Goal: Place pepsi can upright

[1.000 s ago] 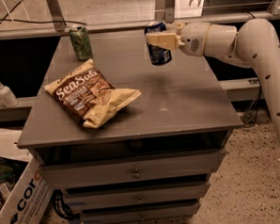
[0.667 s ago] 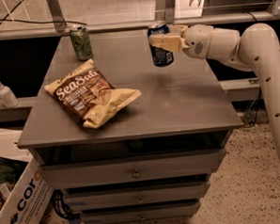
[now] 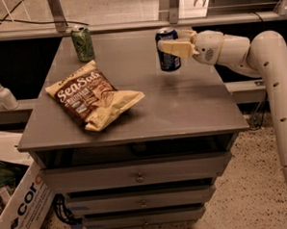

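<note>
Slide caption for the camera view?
Gripper grips the pepsi can upright at far right of the cabinet top; chip bag and green can sit left.

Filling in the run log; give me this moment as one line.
gripper: over table far side, jaws shut on pepsi can | pepsi can: upright, table contact unclear | green can, chip bag: apart from gripper

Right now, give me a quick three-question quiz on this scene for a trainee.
1. True or false: the end effector is shut on the blue can.
2. What stands at the table's back left corner? A) chip bag B) green can C) soap bottle
3. Fill in: the blue can is held ____, not on its side.
Key: 1 true; 2 B; 3 upright.
</note>
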`<action>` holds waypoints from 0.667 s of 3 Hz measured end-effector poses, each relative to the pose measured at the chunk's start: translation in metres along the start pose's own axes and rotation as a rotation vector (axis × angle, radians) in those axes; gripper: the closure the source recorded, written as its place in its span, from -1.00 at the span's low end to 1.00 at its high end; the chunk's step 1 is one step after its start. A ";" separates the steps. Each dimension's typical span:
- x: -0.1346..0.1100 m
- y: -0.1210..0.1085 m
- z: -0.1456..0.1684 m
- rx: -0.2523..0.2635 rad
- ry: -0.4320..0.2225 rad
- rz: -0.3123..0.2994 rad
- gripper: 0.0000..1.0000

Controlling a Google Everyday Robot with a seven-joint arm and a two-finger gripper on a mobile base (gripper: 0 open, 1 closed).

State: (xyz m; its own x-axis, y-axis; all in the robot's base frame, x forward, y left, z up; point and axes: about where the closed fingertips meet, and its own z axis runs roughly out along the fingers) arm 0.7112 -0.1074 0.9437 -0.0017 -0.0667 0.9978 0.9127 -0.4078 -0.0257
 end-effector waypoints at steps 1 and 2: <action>-0.014 -0.002 -0.005 0.025 0.014 0.006 1.00; -0.023 -0.005 -0.009 0.040 0.030 0.013 1.00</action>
State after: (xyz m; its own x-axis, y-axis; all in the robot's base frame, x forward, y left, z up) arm 0.7030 -0.1122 0.9199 -0.0013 -0.0996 0.9950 0.9285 -0.3697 -0.0358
